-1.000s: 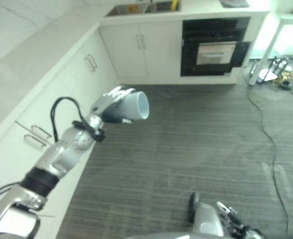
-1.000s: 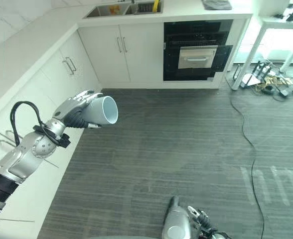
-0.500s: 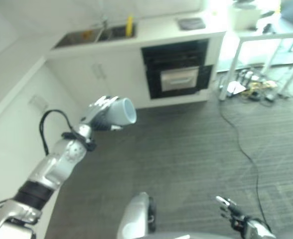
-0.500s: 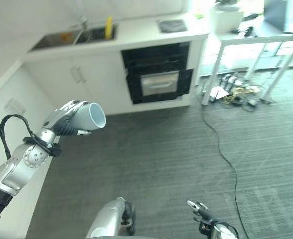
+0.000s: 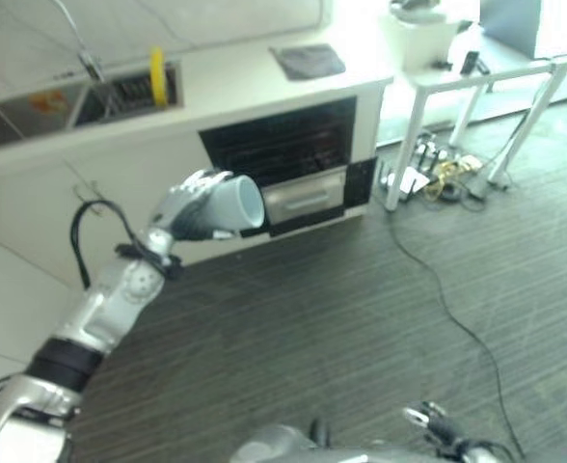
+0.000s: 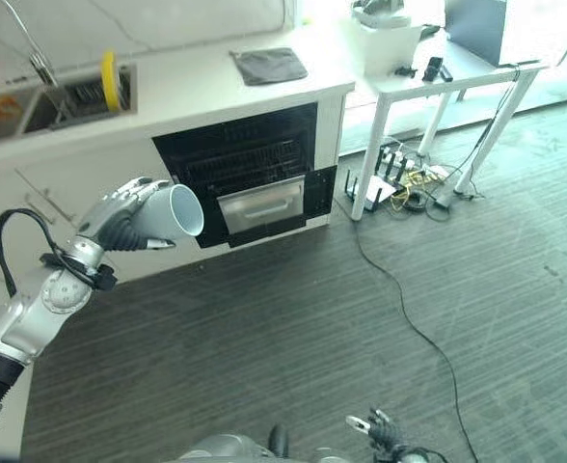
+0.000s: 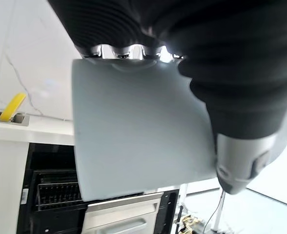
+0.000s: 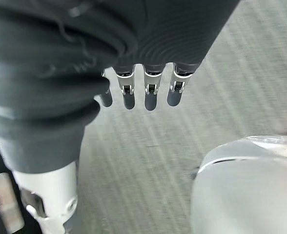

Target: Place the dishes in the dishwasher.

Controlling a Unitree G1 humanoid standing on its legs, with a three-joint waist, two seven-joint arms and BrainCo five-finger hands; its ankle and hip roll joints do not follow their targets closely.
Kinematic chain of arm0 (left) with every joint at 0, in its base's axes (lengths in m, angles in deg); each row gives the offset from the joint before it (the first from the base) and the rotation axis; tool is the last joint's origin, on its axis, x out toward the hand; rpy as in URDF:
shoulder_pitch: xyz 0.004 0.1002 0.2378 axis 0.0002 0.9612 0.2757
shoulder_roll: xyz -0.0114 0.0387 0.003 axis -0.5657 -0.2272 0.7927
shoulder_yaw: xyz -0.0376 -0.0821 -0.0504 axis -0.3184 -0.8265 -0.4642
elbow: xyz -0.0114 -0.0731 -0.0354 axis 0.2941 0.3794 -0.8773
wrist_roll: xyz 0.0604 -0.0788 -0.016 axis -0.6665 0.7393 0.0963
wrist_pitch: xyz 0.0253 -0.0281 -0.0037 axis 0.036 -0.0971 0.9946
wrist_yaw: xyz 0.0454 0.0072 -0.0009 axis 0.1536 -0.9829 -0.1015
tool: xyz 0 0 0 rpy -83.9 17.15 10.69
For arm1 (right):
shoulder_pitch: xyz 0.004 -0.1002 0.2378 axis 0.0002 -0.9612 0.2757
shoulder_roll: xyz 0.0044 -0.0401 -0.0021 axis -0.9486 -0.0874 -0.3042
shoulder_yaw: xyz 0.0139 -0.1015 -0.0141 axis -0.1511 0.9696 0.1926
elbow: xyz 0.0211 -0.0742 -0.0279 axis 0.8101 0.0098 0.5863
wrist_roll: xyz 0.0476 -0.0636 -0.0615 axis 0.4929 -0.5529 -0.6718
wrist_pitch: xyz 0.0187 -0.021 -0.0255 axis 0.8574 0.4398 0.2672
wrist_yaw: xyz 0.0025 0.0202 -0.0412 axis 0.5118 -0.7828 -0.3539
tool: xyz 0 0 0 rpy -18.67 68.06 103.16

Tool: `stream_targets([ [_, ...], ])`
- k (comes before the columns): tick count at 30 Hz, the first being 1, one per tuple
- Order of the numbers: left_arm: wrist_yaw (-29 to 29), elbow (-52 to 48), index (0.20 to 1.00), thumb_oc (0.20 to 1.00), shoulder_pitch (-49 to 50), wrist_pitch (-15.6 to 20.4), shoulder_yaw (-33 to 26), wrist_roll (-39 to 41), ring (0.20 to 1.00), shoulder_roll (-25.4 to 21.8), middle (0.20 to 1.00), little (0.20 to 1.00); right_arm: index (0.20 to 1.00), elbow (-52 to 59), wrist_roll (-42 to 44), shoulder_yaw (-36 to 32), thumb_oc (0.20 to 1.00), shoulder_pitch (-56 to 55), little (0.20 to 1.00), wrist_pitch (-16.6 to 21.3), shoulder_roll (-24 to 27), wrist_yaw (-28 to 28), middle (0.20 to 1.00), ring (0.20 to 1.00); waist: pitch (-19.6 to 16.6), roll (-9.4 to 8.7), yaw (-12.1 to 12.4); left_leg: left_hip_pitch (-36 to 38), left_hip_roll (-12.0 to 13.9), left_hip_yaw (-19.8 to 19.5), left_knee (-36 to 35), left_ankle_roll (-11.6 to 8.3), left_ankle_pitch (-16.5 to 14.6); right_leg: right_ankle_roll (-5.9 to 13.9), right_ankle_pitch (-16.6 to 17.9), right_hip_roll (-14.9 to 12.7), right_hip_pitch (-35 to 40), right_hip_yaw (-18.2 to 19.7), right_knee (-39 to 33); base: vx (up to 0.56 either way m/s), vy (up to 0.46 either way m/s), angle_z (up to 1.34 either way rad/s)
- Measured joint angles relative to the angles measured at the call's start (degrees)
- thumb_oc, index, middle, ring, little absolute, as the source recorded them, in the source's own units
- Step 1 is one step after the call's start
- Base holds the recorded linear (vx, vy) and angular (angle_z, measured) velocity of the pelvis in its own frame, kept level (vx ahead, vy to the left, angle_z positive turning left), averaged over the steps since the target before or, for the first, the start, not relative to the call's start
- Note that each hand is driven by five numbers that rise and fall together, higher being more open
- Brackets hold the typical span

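Nearest the camera, the right hand (image 8: 148, 92) hangs low over the grey plank floor (image 6: 361, 318), its fingers straight and relaxed, holding nothing. Higher and to the robot's left, the left hand (image 6: 120, 220) is wrapped round a pale blue cup (image 6: 179, 212), held in the air on its side with the open mouth turned toward the room; the left wrist view shows the cup's smooth wall (image 7: 133, 131) pressed under the dark cover, fingers curled over its far side.

The cup looks rigid, light and glossy, probably ceramic or hard plastic, so it may slip under a loose grip and chip if knocked; a hold round the body, as now, seems the safest place to take it.

Beyond the cup stands the dark dishwasher (image 6: 245, 174) under the white bench (image 6: 226, 92), racks visible in its open front and a silver panel (image 6: 264, 207) below. The bench edge overhangs that opening. The floor before it offers broad open room, though a black cord (image 6: 399, 309) trails across it toward a white side table (image 6: 438, 87). Farthest back lie a sink (image 6: 62, 96), a yellow item (image 6: 110, 82) and a grey cloth (image 6: 269, 66).
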Motion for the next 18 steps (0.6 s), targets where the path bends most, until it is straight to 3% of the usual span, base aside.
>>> stream_targets([
  [2,0.01,-0.40,0.200,0.200,0.27,0.03,0.68,0.32,0.200,-0.27,0.200,0.200,1.000,0.21,-0.48,-0.38,1.000,1.03,1.000,0.24,0.81,0.05,1.000,1.000,1.83,3.55,0.17,5.15,2.19,-0.16,-3.98,-0.81,-0.11,-0.99,-0.99,-0.98,-5.98,-2.79,2.10,0.14,-0.053,-0.26],
  [4,-0.04,-1.78,0.200,0.200,0.04,-0.11,0.39,1.19,0.200,-0.31,0.200,0.200,1.000,0.21,-0.45,-0.83,1.000,1.36,1.000,0.20,0.96,-0.03,1.000,1.000,2.10,4.90,-0.08,6.84,3.38,-1.01,-6.17,-2.55,0.09,-0.83,-1.64,-0.82,-11.68,-2.44,-9.41,0.12,-0.191,0.11],
  [5,-0.05,-2.41,0.200,0.200,-0.19,-0.24,0.41,1.19,0.200,-0.31,0.200,0.200,1.000,0.16,-0.45,-0.81,1.000,0.98,1.000,0.06,1.27,-0.02,1.000,1.000,2.17,4.64,-0.55,7.23,3.43,-2.30,-6.92,-2.85,0.27,-0.83,-0.84,-0.82,-13.97,-1.18,-19.08,0.17,-0.314,0.48],
  [6,-0.04,-2.41,0.200,0.200,-0.17,-0.48,0.45,1.18,0.200,-0.30,0.200,0.200,1.000,0.09,-0.43,-0.83,1.000,0.57,1.000,0.03,1.54,-0.05,1.000,1.000,2.21,4.35,-0.55,7.57,3.38,-2.89,-6.92,-3.32,-0.01,-0.99,0.59,-0.82,-15.11,-0.76,-24.06,0.21,-0.351,0.49],
  [7,-0.11,-2.39,0.200,0.200,-0.20,-1.05,0.40,1.20,0.200,-0.24,0.200,0.200,1.000,-0.36,-0.40,-0.87,1.000,0.43,1.000,0.06,1.86,-0.30,1.000,1.000,2.10,3.98,-0.60,7.59,3.39,-3.88,-6.84,-5.09,-0.98,-0.73,3.45,-1.11,-15.81,-0.13,-30.28,0.20,-0.260,0.44],
  [8,-0.40,-1.50,0.200,0.200,-0.44,-1.83,0.55,1.93,0.200,-1.30,0.200,0.200,1.000,-3.99,-0.36,-1.75,1.000,1.30,1.000,0.09,1.67,-0.52,1.000,1.000,2.07,2.47,-0.91,7.81,3.19,-4.61,-6.72,-5.96,-2.41,2.48,12.84,-1.10,-16.10,4.46,-43.75,0.22,-0.308,0.43],
  [9,-0.44,-0.14,0.200,0.200,-0.42,-2.35,0.96,2.31,0.200,-1.52,0.200,0.200,1.000,-5.18,-0.31,-2.79,1.000,1.91,1.000,-0.02,1.55,-0.47,1.000,1.000,2.29,2.11,-1.05,8.98,3.05,-5.64,-6.55,-5.49,-2.28,2.33,17.66,-1.48,-15.79,5.60,-46.42,0.20,-0.296,0.58],
  [11,-0.41,1.55,0.200,0.200,0.49,-2.58,1.58,2.39,0.200,-1.46,0.200,0.200,1.000,-5.79,-0.29,-2.99,1.000,1.88,1.000,-0.75,1.31,-0.74,1.000,1.000,2.21,1.82,-1.59,12.52,4.81,-5.45,-6.83,-7.41,-3.40,0.72,19.87,-1.75,-12.48,1.59,-44.85,0.25,-0.377,0.70],
  [12,-0.56,-0.91,0.200,0.200,1.82,-3.00,0.88,2.34,0.200,0.16,0.200,0.200,1.000,-5.98,0.81,-3.07,1.000,2.21,1.000,-1.16,1.12,-1.18,1.000,1.000,1.95,1.93,-1.45,13.92,7.64,-4.38,-6.07,-10.17,-4.55,-3.04,22.03,0.33,-7.68,-1.52,-46.14,0.27,-0.390,0.71],
  [15,-0.52,-4.35,0.200,0.200,4.80,-4.08,0.80,2.16,0.200,2.03,0.200,0.200,1.000,-5.34,0.78,-2.89,1.000,3.34,1.000,-1.21,1.71,-1.34,1.000,1.000,1.87,1.98,-0.19,13.32,10.10,1.67,-0.45,-14.65,-1.74,-6.29,19.79,1.68,-3.72,-3.40,-46.71,0.13,-0.230,0.44],
  [18,-0.57,-5.77,0.200,0.200,5.28,-4.53,-0.36,2.16,0.200,1.98,0.200,0.200,1.000,-5.36,0.71,-2.75,1.000,4.45,1.000,-1.22,3.00,-1.70,1.000,1.000,1.77,1.78,0.18,7.50,11.91,4.28,14.05,-18.22,1.29,-8.84,17.27,2.05,-0.12,-4.64,-46.85,0.09,-0.128,0.24],
])
